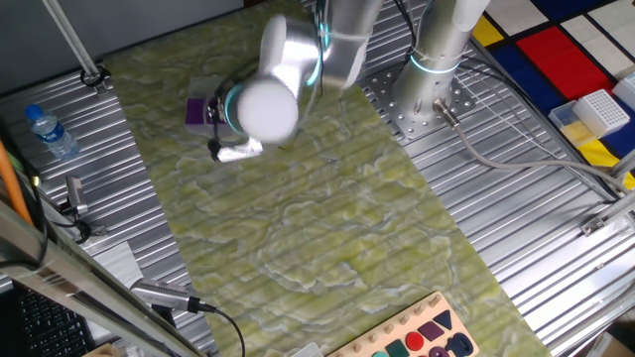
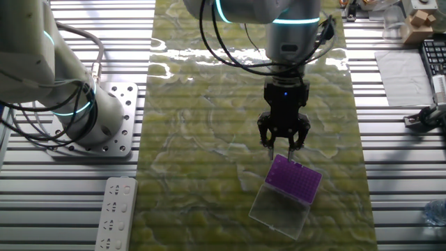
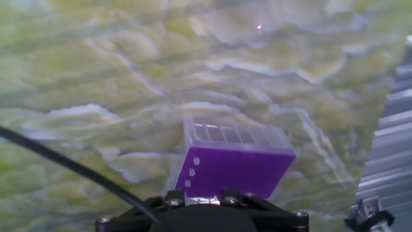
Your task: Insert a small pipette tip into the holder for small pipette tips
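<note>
The holder for small pipette tips (image 2: 296, 176) is a small purple box on the green mat, with its clear lid (image 2: 279, 210) folded open beside it. My gripper (image 2: 283, 148) hangs just above the holder's far edge, and its fingers (image 2: 270, 143) look spread apart. I cannot make out any small pipette tip between them. In the hand view the holder (image 3: 235, 171) fills the lower middle, just past the black base of the hand; the fingers do not show there. In one fixed view the wrist hides most of the holder (image 1: 197, 111).
A second arm's base (image 2: 77, 104) stands on the metal table left of the mat. A white gridded rack with a yellow base (image 1: 598, 111), a water bottle (image 1: 50, 133), a wooden shape board (image 1: 417, 339) and a white power strip (image 2: 116, 213) lie around the mat.
</note>
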You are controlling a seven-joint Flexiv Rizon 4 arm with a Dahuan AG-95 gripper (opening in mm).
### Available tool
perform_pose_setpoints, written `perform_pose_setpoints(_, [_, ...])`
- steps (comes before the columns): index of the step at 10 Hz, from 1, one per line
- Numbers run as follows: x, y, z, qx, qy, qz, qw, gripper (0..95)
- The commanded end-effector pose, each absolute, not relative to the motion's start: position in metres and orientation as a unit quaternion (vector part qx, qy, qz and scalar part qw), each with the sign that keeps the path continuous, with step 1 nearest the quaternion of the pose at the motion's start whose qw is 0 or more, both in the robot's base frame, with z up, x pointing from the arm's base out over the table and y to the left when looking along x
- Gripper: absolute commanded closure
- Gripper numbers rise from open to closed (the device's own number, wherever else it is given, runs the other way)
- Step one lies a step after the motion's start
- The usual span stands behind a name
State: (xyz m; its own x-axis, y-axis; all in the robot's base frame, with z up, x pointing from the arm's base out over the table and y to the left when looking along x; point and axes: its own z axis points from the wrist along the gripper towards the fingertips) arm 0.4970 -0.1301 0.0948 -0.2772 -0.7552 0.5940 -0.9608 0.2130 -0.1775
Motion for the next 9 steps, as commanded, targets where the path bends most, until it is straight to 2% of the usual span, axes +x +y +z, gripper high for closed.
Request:
perform_pose_setpoints(1, [0.496, -0.128, 0.118, 0.356, -0.927, 0.115, 0.032, 95.0])
perform_pose_setpoints(3, [0.500, -0.126, 0.120, 0.257, -0.965, 0.058, -0.007, 95.0])
perform_pose_setpoints(6, [0.515, -0.116, 0.124, 0.169, -0.985, 0.045, 0.005, 95.0])
perform_pose_setpoints(9, [0.546, -0.096, 0.135, 0.066, -0.998, 0.012, 0.010, 95.0])
